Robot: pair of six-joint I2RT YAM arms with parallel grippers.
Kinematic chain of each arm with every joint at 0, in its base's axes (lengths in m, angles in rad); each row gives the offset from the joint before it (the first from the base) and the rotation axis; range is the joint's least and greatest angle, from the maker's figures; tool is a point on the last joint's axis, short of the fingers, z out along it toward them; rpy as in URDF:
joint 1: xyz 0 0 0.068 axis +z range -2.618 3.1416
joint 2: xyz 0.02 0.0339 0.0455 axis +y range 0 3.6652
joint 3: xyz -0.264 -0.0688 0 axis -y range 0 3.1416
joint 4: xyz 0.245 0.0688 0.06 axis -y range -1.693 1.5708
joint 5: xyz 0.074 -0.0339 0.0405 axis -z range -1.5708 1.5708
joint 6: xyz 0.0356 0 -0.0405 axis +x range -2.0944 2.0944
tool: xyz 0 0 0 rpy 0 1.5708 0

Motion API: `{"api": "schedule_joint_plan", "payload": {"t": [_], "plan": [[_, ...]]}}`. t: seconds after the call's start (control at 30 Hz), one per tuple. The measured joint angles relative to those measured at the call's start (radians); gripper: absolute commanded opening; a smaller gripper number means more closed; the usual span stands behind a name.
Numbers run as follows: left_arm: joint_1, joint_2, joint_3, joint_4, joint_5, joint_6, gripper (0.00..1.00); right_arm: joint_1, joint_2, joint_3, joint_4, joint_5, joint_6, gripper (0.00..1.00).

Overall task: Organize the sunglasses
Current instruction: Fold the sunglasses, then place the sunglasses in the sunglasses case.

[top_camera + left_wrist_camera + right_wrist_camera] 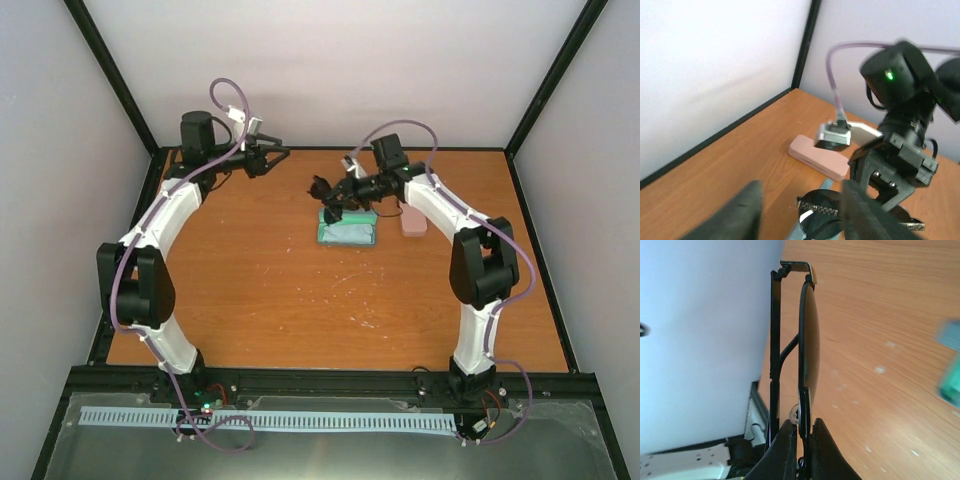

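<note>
While my right gripper (pixel 801 427) pinches the black sunglasses (pixel 807 340) by the frame above the teal case (pixel 348 234), with the pink case (pixel 413 222) just beside, nothing looks stowed yet. My left gripper (pixel 797 212) hangs parted and empty near the back edge of the table (pixel 260 290); bare wood lies open toward me.

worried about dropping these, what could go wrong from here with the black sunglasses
1. The right gripper pinches the black sunglasses only at a thin bit of frame by the lens, so they might pivot or slip.
2. The left gripper is open and apart, so nothing else supports them.
</note>
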Motion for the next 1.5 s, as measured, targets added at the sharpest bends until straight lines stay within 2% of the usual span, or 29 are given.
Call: {"api": "schedule_joint_plan", "payload": {"t": [0.07, 0.17, 0.33, 0.43, 0.63, 0.87, 1.23, 1.5], "plan": [[0.014, 0.016, 0.039, -0.016, -0.015, 0.021, 0.21, -0.037, -0.035, -0.09, 0.015, 0.049, 0.03, 0.03], [0.024, 0.097, 0.161, -0.071, -0.026, 0.063, 0.12, -0.079, -0.124, -0.228, 0.067, 0.128, 0.091, 0.03], [0.027, 0.417, 0.537, -0.274, -0.031, 0.166, 0.12, -0.097, -0.351, -0.475, 0.234, 0.27, 0.223, 0.03], [0.021, 0.568, 0.634, -0.385, -0.056, 0.22, 0.14, -0.096, -0.475, -0.613, 0.323, 0.363, 0.301, 0.03], [-0.01, 0.696, 0.631, -0.55, -0.117, 0.308, 0.16, -0.096, -0.639, -0.792, 0.363, 0.572, 0.412, 0.03], [-0.08, 0.698, 0.613, -0.583, -0.135, 0.342, 0.18, -0.097, -0.668, -0.807, 0.317, 0.704, 0.491, 0.03], [-0.163, 0.715, 0.562, -0.582, -0.175, 0.346, 0.19, -0.108, -0.626, -0.829, 0.265, 0.75, 0.55, 0.03], [-0.208, 0.737, 0.509, -0.584, -0.193, 0.347, 0.18, -0.117, -0.525, -0.819, 0.289, 0.697, 0.522, 0.03]]}}
